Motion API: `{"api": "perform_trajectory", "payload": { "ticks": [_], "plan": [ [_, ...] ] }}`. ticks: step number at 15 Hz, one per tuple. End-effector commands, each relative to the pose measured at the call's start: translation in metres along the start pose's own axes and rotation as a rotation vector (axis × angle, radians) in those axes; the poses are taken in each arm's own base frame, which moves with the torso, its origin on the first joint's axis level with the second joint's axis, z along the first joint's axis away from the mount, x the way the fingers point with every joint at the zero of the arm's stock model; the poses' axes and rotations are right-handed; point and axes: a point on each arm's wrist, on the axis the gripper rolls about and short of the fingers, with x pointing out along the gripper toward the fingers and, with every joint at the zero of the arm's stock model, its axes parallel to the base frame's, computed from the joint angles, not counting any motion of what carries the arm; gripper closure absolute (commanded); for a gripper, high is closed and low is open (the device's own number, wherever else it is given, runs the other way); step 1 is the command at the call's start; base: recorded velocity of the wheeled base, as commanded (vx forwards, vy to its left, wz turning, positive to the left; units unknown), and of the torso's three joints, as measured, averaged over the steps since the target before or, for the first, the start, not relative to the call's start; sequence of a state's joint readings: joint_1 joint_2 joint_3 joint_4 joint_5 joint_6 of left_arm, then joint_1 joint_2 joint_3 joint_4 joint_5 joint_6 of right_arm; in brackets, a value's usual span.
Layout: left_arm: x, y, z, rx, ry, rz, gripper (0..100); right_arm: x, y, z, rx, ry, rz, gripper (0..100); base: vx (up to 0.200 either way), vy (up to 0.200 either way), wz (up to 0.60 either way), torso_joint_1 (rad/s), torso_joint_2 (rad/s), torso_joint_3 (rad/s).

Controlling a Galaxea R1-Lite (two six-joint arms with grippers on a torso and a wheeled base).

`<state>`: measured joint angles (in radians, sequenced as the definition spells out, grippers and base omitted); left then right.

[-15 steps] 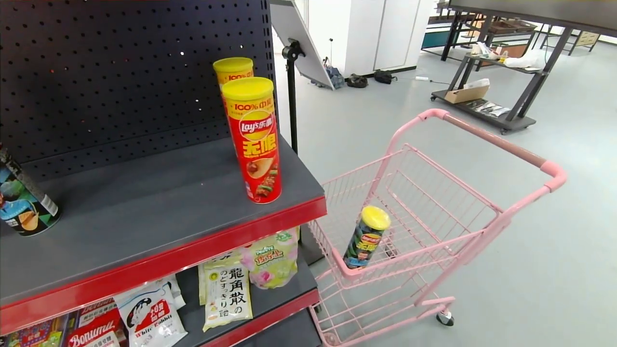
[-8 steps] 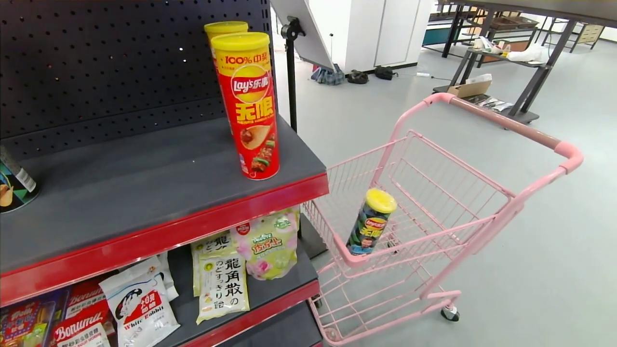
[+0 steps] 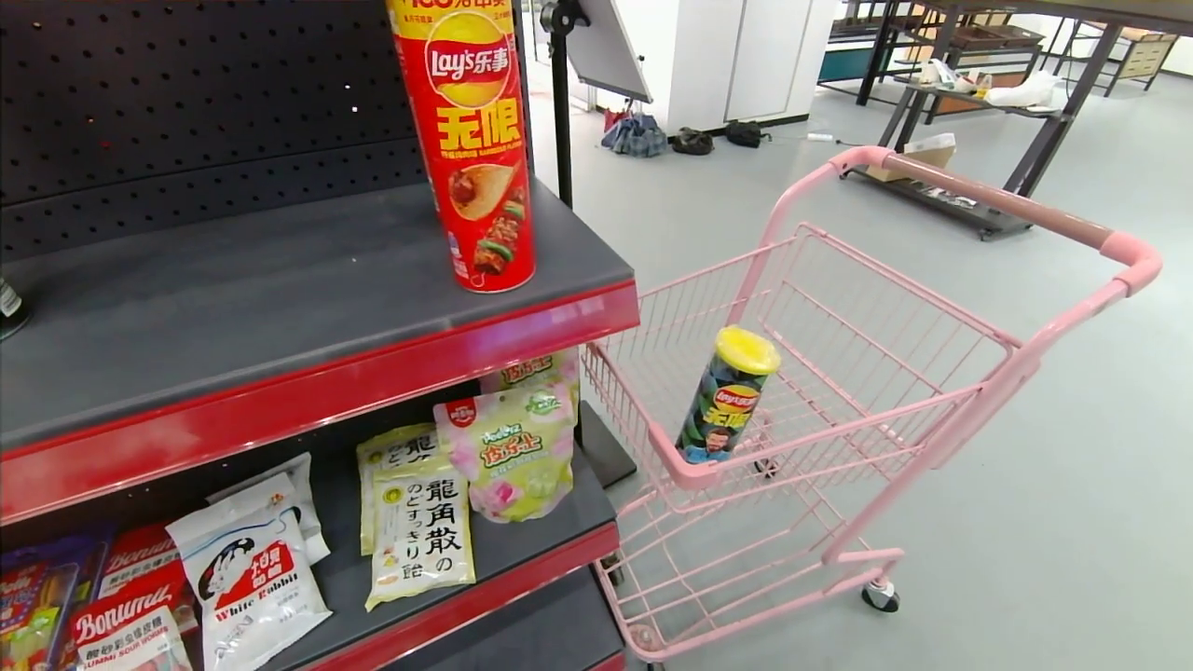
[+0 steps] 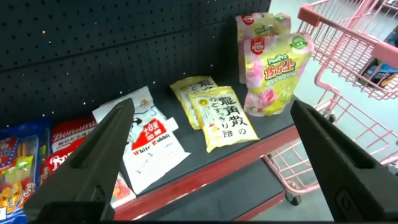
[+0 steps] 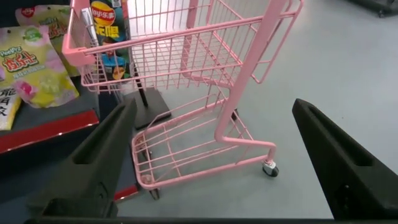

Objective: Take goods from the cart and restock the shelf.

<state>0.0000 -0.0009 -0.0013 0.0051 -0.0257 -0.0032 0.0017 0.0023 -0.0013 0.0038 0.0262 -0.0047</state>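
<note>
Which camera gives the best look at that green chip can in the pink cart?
The head view: the whole green chip can, yellow lid included, sits in the cart's corner. The right wrist view cuts off its top; the left wrist view catches a sliver behind wires.

A pale grey floor (image 3: 1072, 447) spreads smooth and faintly glossy. White cabinets (image 3: 746, 65) stand at the back, dark bags (image 3: 692, 142) at their foot. A tilted board (image 3: 610, 51) sits on a black stand (image 3: 562, 140). Black-framed racks (image 3: 1044, 126) stand far right.

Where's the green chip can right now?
Head view, right of centre: the green chip can stands in the upper basket of the pink cart, in the corner nearest the shelf.
</note>
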Motion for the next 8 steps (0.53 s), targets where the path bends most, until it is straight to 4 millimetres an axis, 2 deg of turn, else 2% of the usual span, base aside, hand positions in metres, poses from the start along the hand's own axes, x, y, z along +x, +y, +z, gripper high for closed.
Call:
{"api": "perform_trajectory", "payload": {
  "ticks": [1,2,3,4,5,6,7,8],
  "plan": [
    [0.0,0.0,0.0,-0.001,0.002,0.0,0,0.002,0.0,0.001,-0.007,0.027,0.011,0,0.0,0.0,0.0,-0.012,0.06,0.041],
    [0.0,0.0,0.0,-0.001,0.0,0.0,0,0.001,0.0,0.002,-0.018,0.012,0.008,0,0.0,0.0,0.0,0.0,0.0,0.0],
    [0.0,0.0,0.0,-0.001,0.0,0.0,0,0.003,0.0,0.074,0.001,-0.039,0.098,0,0.0,0.0,0.0,0.0,0.0,0.0],
    [0.0,0.0,0.0,-0.001,0.0,0.0,0,0.032,0.001,0.12,0.136,0.033,0.108,0,0.0,0.0,0.0,0.0,0.0,0.0],
    [0.0,0.0,0.0,0.0,0.002,0.0,0,0.059,0.002,0.144,0.183,0.075,0.157,0,0.0,0.0,0.0,0.0,0.0,0.0],
    [0.0,0.0,0.0,0.0,0.002,0.0,0,0.082,0.006,0.141,0.122,0.158,0.231,0,0.0,0.0,0.0,0.0,0.0,0.0],
    [0.0,0.0,0.0,-0.001,0.002,0.0,0,0.112,0.011,0.139,0.063,0.212,0.262,0,0.0,0.0,0.0,0.0,0.0,0.0],
    [0.0,0.0,0.0,0.0,0.002,0.0,0,0.148,0.016,0.136,0.078,0.206,0.279,0,0.0,0.0,0.0,0.0,0.0,0.0]
  ]
}}
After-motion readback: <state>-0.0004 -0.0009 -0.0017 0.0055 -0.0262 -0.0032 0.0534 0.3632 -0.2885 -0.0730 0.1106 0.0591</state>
